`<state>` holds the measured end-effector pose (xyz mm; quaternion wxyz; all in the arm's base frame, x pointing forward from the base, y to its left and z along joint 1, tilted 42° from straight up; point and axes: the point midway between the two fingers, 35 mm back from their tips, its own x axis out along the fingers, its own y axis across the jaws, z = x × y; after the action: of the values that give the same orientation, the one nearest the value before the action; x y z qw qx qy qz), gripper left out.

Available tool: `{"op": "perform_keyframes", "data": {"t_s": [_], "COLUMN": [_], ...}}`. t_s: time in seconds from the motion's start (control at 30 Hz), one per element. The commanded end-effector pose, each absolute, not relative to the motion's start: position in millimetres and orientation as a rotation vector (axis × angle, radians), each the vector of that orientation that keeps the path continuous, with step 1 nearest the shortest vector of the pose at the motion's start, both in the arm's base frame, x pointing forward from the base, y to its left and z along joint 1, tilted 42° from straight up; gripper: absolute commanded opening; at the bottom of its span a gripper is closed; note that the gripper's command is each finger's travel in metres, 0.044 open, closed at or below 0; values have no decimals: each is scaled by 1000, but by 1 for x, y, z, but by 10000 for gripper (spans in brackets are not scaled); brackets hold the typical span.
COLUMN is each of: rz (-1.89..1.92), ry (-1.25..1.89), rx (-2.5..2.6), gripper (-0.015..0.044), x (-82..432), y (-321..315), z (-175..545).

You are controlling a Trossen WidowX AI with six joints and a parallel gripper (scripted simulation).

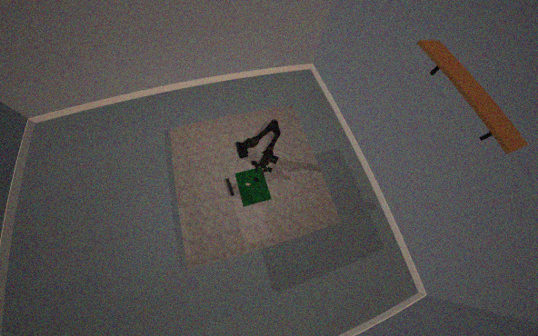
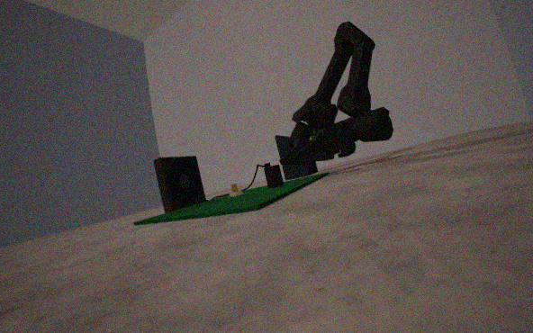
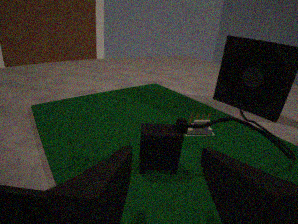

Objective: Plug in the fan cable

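The black plug [image 1: 256, 180] [image 2: 274, 176] [image 3: 160, 152] stands upright on the green board [image 1: 258, 194] [image 2: 223, 206] [image 3: 90, 125]. Whatever is under it is hidden, so its seating cannot be told. Its thin black cable [image 2: 255, 176] [image 3: 227, 119] leaves the plug's top and runs to the black square fan [image 1: 229, 186] [image 2: 179, 184] [image 3: 255, 75]. A pale header [image 1: 248, 183] [image 2: 235, 191] [image 3: 200, 129] with several upright pins shows bare beside the plug, towards the fan. My gripper [image 1: 262, 168] [image 2: 283, 161] [image 3: 167, 154] is open, low at the board's edge, its fingertips apart and short of the plug.
The fan stands upright beyond the board's edge, with cable lying loosely near it. The board lies on a mottled pale surface [image 1: 212, 227] [image 2: 286, 265] [image 3: 110, 75]. An orange shelf [image 1: 475, 97] is far off on the wall.
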<state>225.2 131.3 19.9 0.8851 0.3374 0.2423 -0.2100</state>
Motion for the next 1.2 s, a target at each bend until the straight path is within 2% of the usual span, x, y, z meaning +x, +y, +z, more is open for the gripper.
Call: {"op": "perform_keyframes", "data": {"t_s": [0.0,0.73,1.17], "rz": [-433,-426,-524], "ry": [497,488,731], "rx": [717,712,529], "gripper": [205,205,205], "x": [221,184,187], "y": [134,119,106], "z": [31,77,56]}}
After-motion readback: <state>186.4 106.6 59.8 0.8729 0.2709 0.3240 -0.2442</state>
